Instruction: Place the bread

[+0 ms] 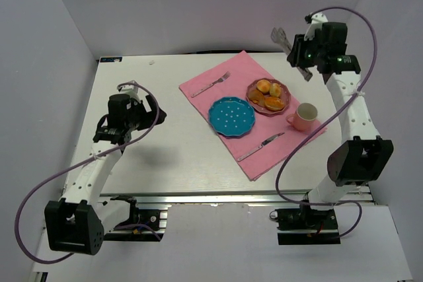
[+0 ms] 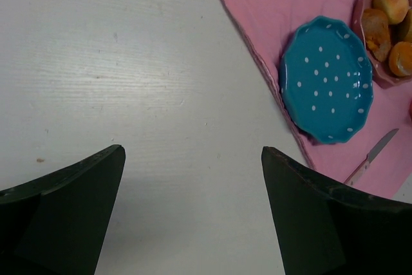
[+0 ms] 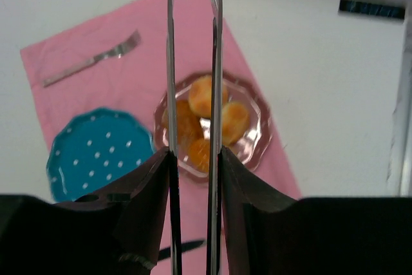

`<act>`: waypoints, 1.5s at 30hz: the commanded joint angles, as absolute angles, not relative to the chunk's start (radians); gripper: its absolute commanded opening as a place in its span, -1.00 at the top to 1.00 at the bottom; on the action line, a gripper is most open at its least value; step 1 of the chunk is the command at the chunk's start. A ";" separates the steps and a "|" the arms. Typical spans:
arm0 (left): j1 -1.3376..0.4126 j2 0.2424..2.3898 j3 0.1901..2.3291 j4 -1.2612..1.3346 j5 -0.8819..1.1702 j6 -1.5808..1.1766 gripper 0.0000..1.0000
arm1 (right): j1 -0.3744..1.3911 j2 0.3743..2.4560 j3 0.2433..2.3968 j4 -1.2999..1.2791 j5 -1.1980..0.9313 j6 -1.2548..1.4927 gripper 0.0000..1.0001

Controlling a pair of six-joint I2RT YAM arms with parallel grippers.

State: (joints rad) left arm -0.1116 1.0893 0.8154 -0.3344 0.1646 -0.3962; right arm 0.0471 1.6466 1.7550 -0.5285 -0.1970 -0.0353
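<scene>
Two small golden buns, the bread (image 1: 268,87) (image 3: 205,94) (image 2: 393,2), lie in a pink plate (image 1: 285,89) (image 3: 257,143) beside darker orange pastry pieces (image 1: 272,104). A blue dotted plate (image 1: 232,116) (image 3: 96,152) (image 2: 328,78) sits bare just left of it. My right gripper (image 1: 305,52) (image 3: 193,152) hangs high over the back right, shut on metal tongs (image 1: 289,45) (image 3: 172,62). The tongs' two blades stand slightly apart and frame the pink plate below. My left gripper (image 1: 153,109) (image 2: 193,152) is open over bare white table, left of the mat.
A pink placemat (image 1: 238,70) carries a fork (image 1: 211,84), a knife (image 1: 261,146) and a pink cup (image 1: 304,116). Grey walls close in the table at the left, back and right. The arm bases stand at the near edge.
</scene>
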 commanded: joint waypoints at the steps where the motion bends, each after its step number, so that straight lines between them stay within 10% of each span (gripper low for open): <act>1: -0.115 0.990 0.756 -0.318 0.167 -0.387 -0.96 | 0.103 1.556 1.680 -0.644 -0.063 0.077 0.18; 45: -0.115 0.891 0.675 -0.278 0.163 -0.400 -0.97 | 0.244 1.643 1.508 -0.647 0.250 0.164 -0.07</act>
State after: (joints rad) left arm -0.1116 0.8959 0.6796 -0.2844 0.1642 -0.4042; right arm 0.2382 1.6287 1.4544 -0.6857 0.2237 0.1612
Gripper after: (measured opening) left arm 0.984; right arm 0.534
